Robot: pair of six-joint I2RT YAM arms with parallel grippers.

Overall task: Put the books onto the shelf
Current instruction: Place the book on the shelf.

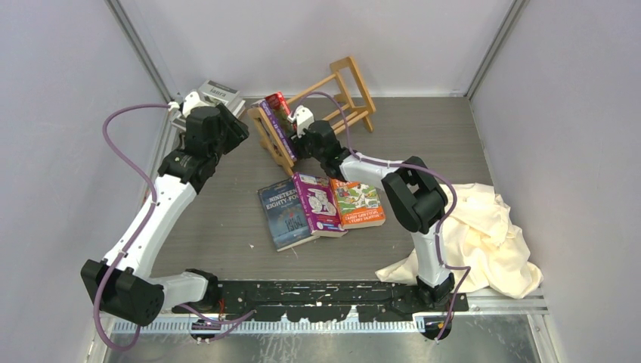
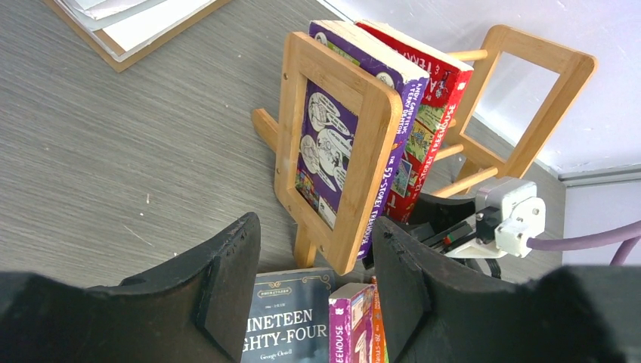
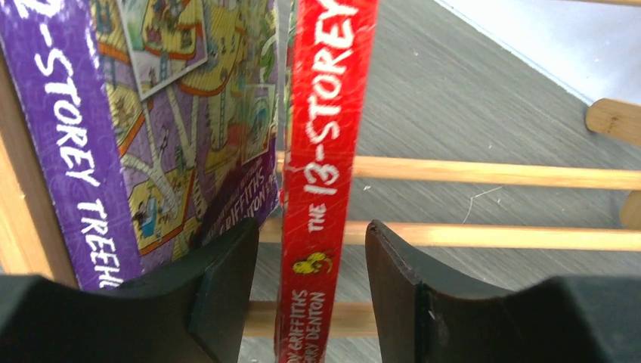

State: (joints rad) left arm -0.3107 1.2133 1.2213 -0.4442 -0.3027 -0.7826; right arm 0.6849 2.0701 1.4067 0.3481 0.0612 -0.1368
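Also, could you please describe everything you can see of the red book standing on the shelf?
The red book is a thin paperback, its red spine lettered in white, "The 13-Storey". It stands on edge on the wooden slats of the shelf, against the purple book. The right gripper straddles it, open, not touching.

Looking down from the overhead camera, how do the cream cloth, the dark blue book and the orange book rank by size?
1. Cream cloth, clearly the largest.
2. Dark blue book.
3. Orange book, the smallest. The magenta book between them covers the blue one's edge, yet the blue one looks bigger.
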